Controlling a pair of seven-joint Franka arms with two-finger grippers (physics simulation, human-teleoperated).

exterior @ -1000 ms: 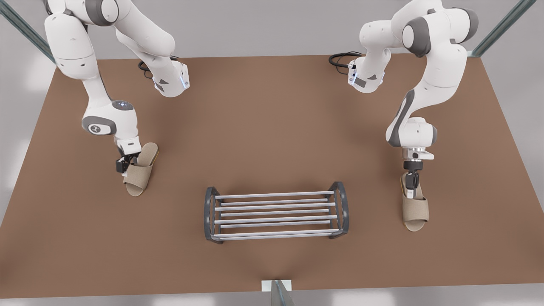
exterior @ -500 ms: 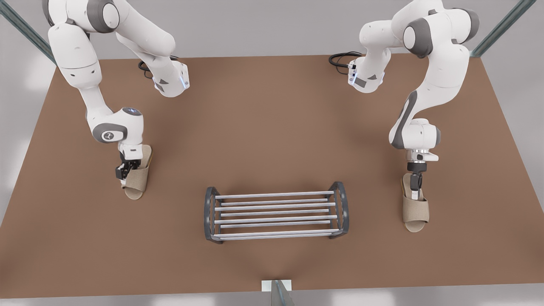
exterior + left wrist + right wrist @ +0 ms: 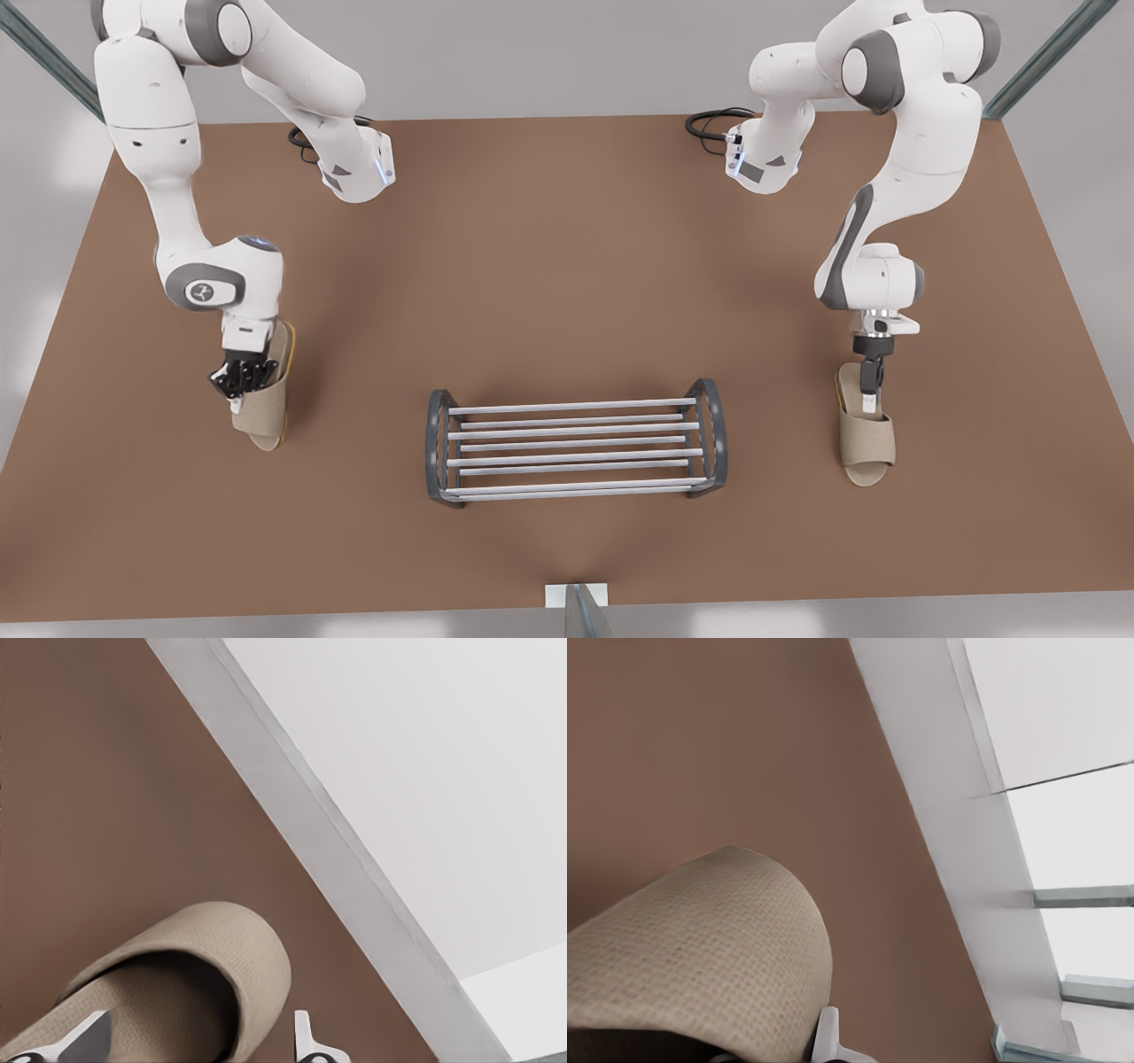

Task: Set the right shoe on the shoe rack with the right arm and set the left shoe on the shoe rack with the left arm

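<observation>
We see the right gripper (image 3: 237, 388) clamping the tilted beige woven right slipper (image 3: 263, 418) at the front view's left of the dark-grey, silver-barred metal shoe rack (image 3: 576, 446). Opposite, the left gripper (image 3: 870, 392) straddles the flat beige woven left slipper (image 3: 868, 446), fingers (image 3: 303, 1041) apart.

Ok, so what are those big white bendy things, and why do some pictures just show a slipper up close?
They are two robot arms. The wide picture looks down on a brown table with a metal shoe rack in the middle. One arm is at a tipped slipper standing on its edge. The other arm reaches down to a flat slipper. The close pictures come from wrist cameras. The left claw is open around a beige strap. The right claw is against a woven strap.
</observation>
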